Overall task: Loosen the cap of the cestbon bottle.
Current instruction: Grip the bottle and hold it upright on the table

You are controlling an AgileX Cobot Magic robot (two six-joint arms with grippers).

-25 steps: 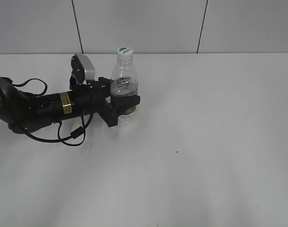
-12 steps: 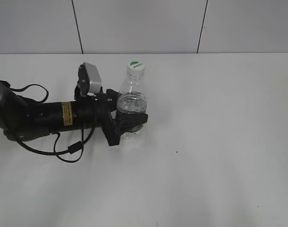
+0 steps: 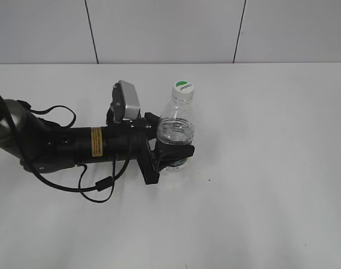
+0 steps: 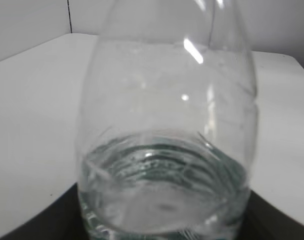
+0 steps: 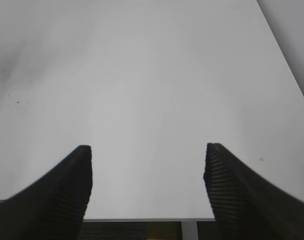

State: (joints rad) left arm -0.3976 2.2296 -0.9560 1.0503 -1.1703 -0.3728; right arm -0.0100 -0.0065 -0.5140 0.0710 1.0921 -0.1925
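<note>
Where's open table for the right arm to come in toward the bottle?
The table is bare right of the cestbon bottle to the right edge, and along the front. The right gripper is open over bare surface. Crowded: left of the bottle, where the left gripper clamps its lower body and the arm's cable lies.

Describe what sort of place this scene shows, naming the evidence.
Probably a robot test bench or lab: a bare white table, plain grey panelled wall, and a cabled black robot arm gripping one cestbon bottle.
</note>
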